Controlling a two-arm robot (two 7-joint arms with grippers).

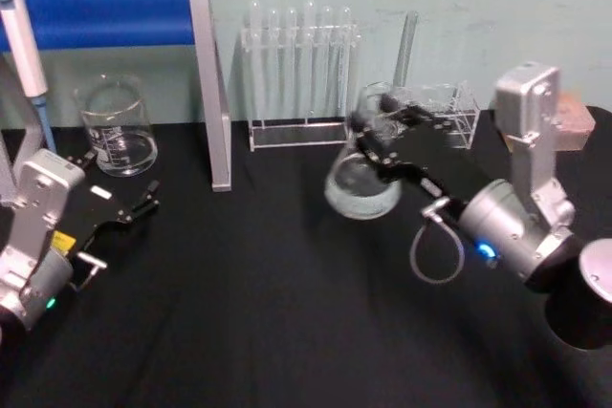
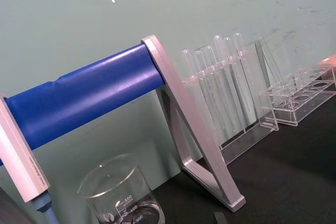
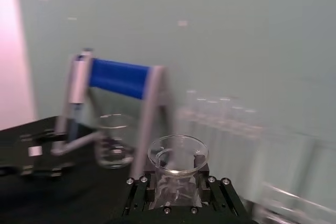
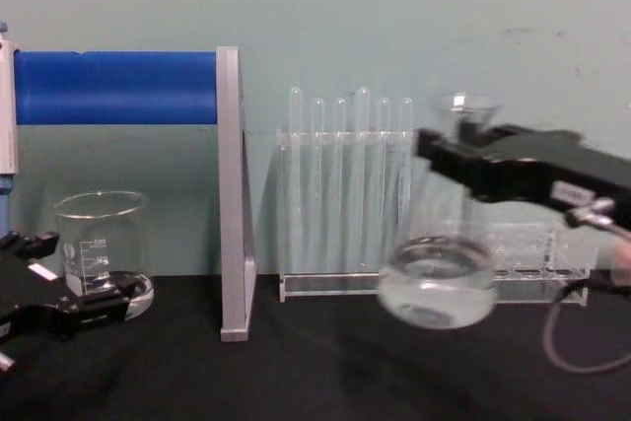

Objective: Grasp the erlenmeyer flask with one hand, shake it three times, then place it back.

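Bare table [image 1: 287, 332] lies open before the erlenmeyer flask [image 1: 363, 190] — test-tube rack [image 1: 298, 78], blue-barred stand [image 1: 212, 93] and beaker [image 1: 117, 131] line the back.

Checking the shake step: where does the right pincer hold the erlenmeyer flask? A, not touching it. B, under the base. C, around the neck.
C: the right pincer clamps the erlenmeyer flask at its neck, just under the flared rim.

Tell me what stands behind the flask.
The right gripper holds the erlenmeyer flask before a test tube rack and a lower clear rack. The gripper's body hides what lies behind the neck. The left gripper idles.
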